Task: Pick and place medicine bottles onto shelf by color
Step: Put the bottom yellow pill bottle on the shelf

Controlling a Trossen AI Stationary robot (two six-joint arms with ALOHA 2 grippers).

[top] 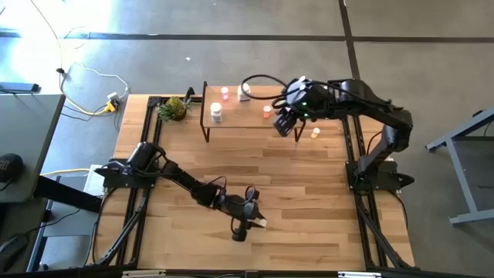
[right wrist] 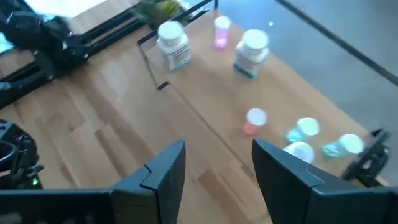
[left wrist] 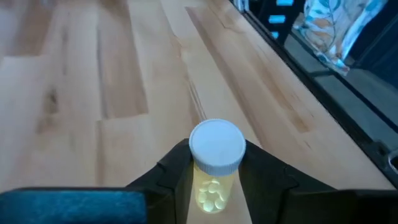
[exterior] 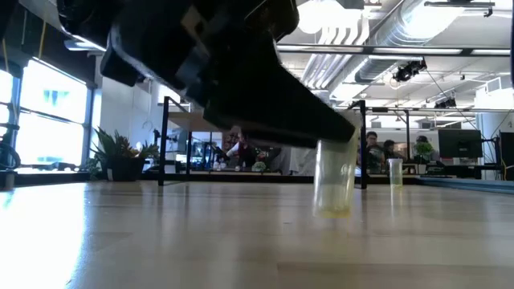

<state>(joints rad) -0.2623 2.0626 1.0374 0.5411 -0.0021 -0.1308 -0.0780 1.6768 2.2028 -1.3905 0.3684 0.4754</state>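
Observation:
My left gripper point(top: 248, 221) is low over the near middle of the table, shut on a small yellow bottle point(left wrist: 214, 180) with a white cap point(left wrist: 216, 146). My right gripper point(right wrist: 217, 171) hovers open above the right end of the shelf point(top: 247, 120) and touches nothing. Standing on the shelf board are two white bottles point(right wrist: 173, 42) point(right wrist: 252, 51), a pink bottle point(right wrist: 221, 31) and an orange one point(right wrist: 253, 121). Several greenish white-capped bottles point(right wrist: 305, 130) stand at its right end. Another yellowish bottle point(top: 315, 133) stands on the table beside the shelf. My left gripper pinches the yellow bottle's body point(left wrist: 211, 190) just below the white cap, one finger point(left wrist: 168, 177) on either side. The fingers slant down from above. The bottle stands upright point(exterior: 333, 181), its base at the tabletop; whether it rests on the wood or hangs just above, I cannot tell.
A green-yellow leafy plant point(top: 176, 108) sits at the table's far left corner beside the shelf. Black frame rails point(top: 143, 154) run along the left and right table edges. Bare planks lie between the shelf and my left gripper. People and desks show in the room behind.

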